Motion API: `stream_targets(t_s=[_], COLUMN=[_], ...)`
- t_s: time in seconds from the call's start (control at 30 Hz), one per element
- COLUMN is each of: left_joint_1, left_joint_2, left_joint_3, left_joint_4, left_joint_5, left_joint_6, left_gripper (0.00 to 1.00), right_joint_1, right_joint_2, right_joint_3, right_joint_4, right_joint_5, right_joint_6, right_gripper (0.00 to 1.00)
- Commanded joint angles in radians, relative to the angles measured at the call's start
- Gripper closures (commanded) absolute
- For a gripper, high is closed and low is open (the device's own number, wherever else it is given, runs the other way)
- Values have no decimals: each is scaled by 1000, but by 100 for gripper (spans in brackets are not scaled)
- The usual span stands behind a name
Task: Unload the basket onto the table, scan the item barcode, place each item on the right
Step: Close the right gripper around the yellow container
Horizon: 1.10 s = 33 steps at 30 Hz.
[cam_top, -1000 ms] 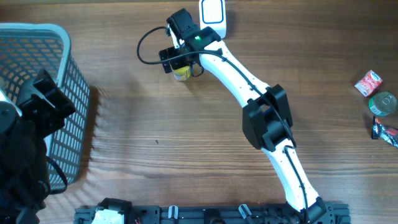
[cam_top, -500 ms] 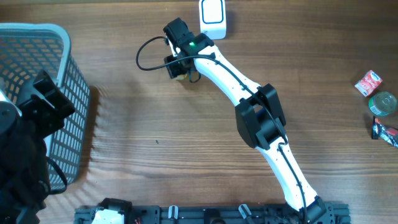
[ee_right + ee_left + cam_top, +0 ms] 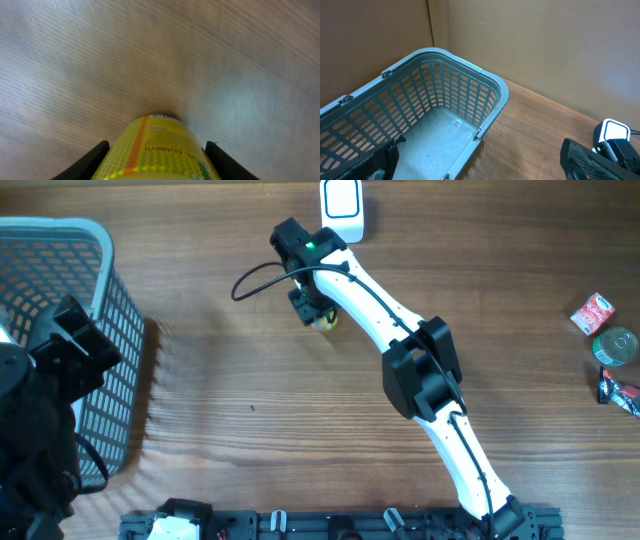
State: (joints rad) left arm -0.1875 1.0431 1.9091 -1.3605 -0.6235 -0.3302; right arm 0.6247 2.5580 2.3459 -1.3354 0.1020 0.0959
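Right gripper (image 3: 156, 146), jaws clamped on the sides of a yellow cylindrical printed can (image 3: 165, 137): rigid, probably light, smooth and slip-prone, best held mid-body with the far-end barcode (image 3: 158, 116) exposed; located over brown wooden table (image 3: 250, 380), near white box-shaped scanner (image 3: 341, 202).

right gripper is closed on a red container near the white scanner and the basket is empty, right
One thing is off: the container in the right gripper is yellow, not red, as the right wrist view shows. The rest stands: it is near the white scanner, and the basket is empty.
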Motion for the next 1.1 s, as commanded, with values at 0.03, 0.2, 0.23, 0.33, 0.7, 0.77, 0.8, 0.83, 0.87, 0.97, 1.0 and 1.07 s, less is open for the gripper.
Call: stream_targets(t_s=[0.03, 0.2, 0.23, 0.33, 0.7, 0.77, 0.8, 0.83, 0.87, 0.97, 1.0, 1.07], left_joint_1=[5, 5, 5, 5, 5, 5, 5, 5, 5, 5, 5, 5], left_joint_2=[-1, -1, -1, -1, -2, -2, -2, -2, -2, -2, -2, -2], left_joint_3=[-6, -6, -6, -6, -6, -6, -6, -6, -6, -6, -6, -6], left_joint_4=[2, 2, 1, 1, 1, 1, 1, 1, 1, 1, 1, 0], left_joint_5=[-14, -14, -14, -14, -14, -14, -14, -14, -14, -14, -14, -14], left_joint_6=[-19, -19, -19, -19, -19, -19, -19, -19, -19, -19, -19, -19], left_gripper=[0, 0, 0, 0, 0, 0, 0, 0, 0, 0, 0, 0], right_joint_1=[-8, -8, -8, -8, -8, -8, -8, -8, -8, -7, -7, -9], right_joint_2=[26, -42, -84, -214, -801, -824, -824, -823, -823, -823, -823, -823], right_joint_3=[-22, -21, -21, -21, -49, -133, -208, -296, -372, -617, -716, -895], right_joint_4=[-93, -129, -147, -189, -274, -273, -273, -272, -271, -172, -90, 106], right_joint_5=[11, 14, 14, 14, 10, -61, -70, -65, -57, -58, -54, -29], right_joint_6=[73, 90, 88, 92, 277, 333, 372, 418, 459, 525, 546, 641], right_gripper=[78, 78, 78, 78, 62, 68, 71, 72, 73, 73, 73, 72])
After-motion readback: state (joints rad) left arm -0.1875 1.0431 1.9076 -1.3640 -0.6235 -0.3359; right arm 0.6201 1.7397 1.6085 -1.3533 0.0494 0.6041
